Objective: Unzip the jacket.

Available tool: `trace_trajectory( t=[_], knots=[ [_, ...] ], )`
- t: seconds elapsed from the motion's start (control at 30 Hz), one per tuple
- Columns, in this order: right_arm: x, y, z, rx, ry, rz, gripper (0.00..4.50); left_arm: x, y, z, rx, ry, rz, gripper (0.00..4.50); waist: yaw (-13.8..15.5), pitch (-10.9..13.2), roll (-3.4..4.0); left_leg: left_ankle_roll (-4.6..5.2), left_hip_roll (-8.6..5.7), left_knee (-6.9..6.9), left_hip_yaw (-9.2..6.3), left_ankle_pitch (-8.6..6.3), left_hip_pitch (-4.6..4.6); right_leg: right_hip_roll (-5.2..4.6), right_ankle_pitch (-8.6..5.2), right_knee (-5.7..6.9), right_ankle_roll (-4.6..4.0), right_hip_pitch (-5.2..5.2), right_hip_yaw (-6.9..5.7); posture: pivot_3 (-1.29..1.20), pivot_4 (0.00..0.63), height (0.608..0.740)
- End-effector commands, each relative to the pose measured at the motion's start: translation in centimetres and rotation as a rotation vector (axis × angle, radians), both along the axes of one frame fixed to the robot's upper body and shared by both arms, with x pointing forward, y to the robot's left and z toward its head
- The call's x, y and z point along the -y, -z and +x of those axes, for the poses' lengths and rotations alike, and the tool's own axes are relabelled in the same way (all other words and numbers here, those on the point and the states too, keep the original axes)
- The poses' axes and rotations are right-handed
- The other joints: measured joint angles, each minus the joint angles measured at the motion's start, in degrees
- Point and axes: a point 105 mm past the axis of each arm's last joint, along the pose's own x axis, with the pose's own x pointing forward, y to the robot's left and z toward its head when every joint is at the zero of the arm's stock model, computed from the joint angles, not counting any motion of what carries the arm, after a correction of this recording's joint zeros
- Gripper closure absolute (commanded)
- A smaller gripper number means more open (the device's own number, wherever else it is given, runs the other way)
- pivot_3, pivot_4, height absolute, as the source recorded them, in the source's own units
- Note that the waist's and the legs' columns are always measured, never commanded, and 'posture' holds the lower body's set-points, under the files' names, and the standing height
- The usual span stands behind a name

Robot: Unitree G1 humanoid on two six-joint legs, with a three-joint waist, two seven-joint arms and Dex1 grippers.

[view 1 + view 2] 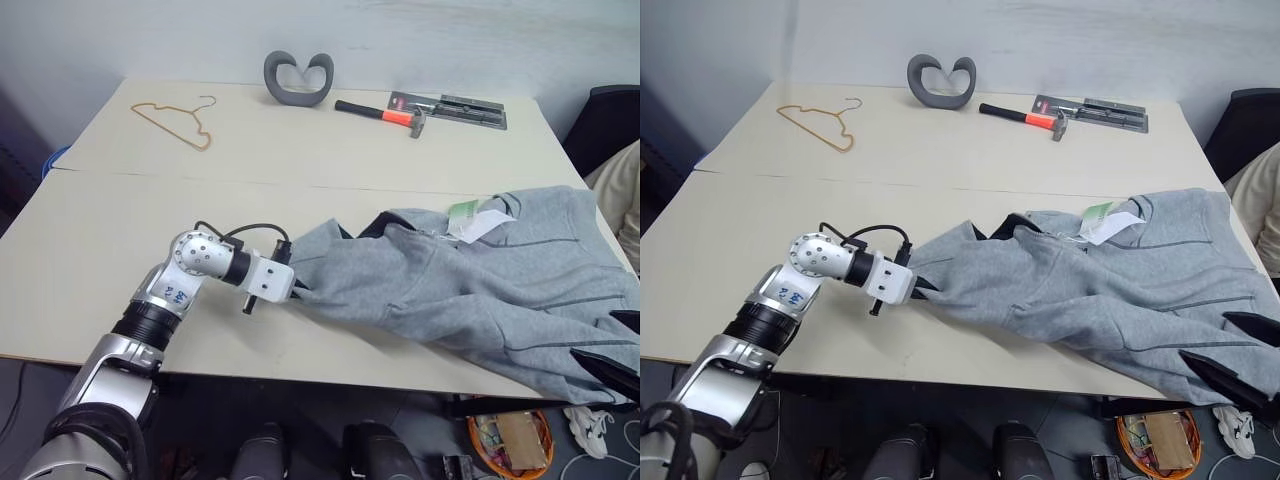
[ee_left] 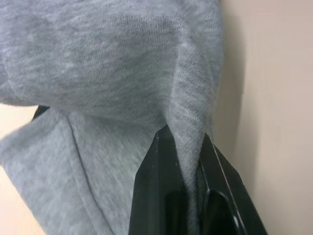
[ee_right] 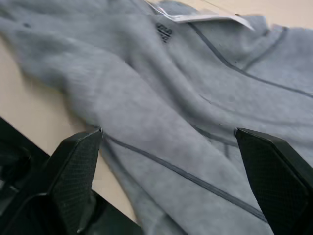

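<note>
Jacket (image 1: 470, 285), soft limp fleece, sprawls over worktop (image 1: 120, 240) right edge; left gripper (image 2: 188, 147) pinches a fabric fold, right gripper (image 3: 168, 142) spread wide above it; likely bunches, so grip near zipper.

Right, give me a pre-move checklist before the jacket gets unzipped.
1. Left pincer shut on a fold of the jacket: ok.
2. Right pincer open above the jacket: ok.
3. Zipper pull located: cannot tell, none visible.
4. Jacket fully on the table: not ok, its right side hangs over the near edge.
5. Paper tags clear of both pincers: ok.
6. Hammer and hanger lie far from the jacket: ok.
</note>
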Motion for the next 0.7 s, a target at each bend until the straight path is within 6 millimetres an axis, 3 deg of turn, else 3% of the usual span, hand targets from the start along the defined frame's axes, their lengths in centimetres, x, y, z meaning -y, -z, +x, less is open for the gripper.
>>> trace_trajectory(
  t=[0.03,0.2,0.3,0.53,0.7],
  knots=[
    [1.4,-0.3,-0.2,0.001,0.018,-0.063,0.0,-2.8,-0.6,0.2,0.03,-0.075,0.037,4.47,-0.15,0.0,0.0,-0.01,0.01,-0.02,0.0,0.01,0.01,0.0,0.0,0.01,0.0,0.0,0.0,0.0,0.15,0.74],
    [5.0,1.2,-1.2,-0.121,0.071,-0.231,0.0,-6.8,-0.8,0.4,0.041,-0.207,0.068,4.47,-1.15,-0.02,0.04,-0.02,0.04,-0.07,-0.01,0.01,0.03,0.0,-0.01,0.01,-0.03,0.0,-0.02,0.0,0.15,0.74],
    [5.4,1.5,-1.2,-0.15,0.048,-0.262,0.0,-8.9,-0.7,0.3,0.048,-0.269,0.093,4.47,-1.42,-0.03,0.05,-0.04,0.05,-0.11,0.02,0.02,0.09,0.01,-0.02,0.04,-0.04,0.0,0.01,0.0,0.15,0.74],
    [3.0,1.1,1.4,-0.114,-0.07,-0.202,0.0,-14.4,-1.1,0.3,0.084,-0.43,0.154,4.47,-2.38,-0.04,0.08,-0.11,0.1,-0.19,0.07,0.05,0.21,0.01,-0.03,0.12,-0.05,0.0,0.06,0.0,0.15,0.74],
    [-1.1,-0.5,3.5,-0.041,-0.211,-0.086,0.0,-19.8,-1.7,-0.4,0.083,-0.595,0.198,4.47,-2.78,-0.04,0.09,-0.13,0.11,-0.23,0.07,0.05,0.2,0.01,-0.05,0.14,-0.09,-0.06,0.05,0.0,0.15,0.74]
  ],
)
